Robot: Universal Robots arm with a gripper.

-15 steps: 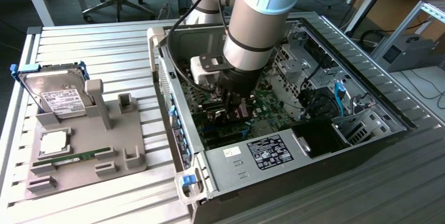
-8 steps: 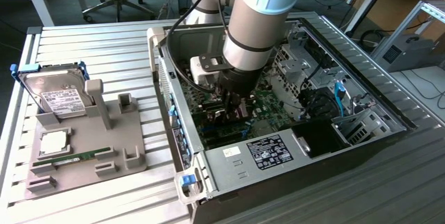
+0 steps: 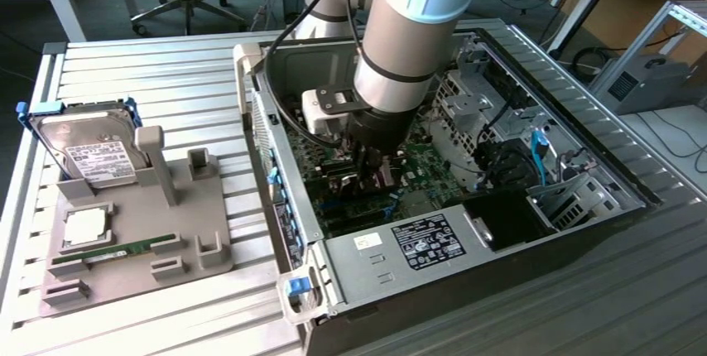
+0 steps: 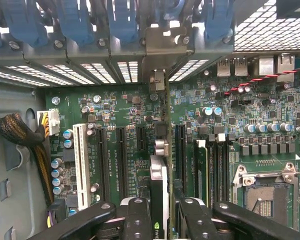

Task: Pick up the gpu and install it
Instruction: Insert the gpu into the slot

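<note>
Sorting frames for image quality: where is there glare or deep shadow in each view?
Exterior view: daylight brightens the slatted table; the computer case interior sits in shadow under the arm. Wrist view: light blows out the vent grilles, while the gripper holding the gpu is dark.

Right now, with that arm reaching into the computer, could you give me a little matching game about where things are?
Things:
1. graphics card
2. hard drive
3. memory stick
4. white slot

Places or states:
A. lying flat on the grey stand
B. held between the jaws, edge-on over the green board
C. propped upright in a blue frame
D. fixed on the green board, near the yellow wires

Pairs: 1-B, 2-C, 3-A, 4-D
</note>
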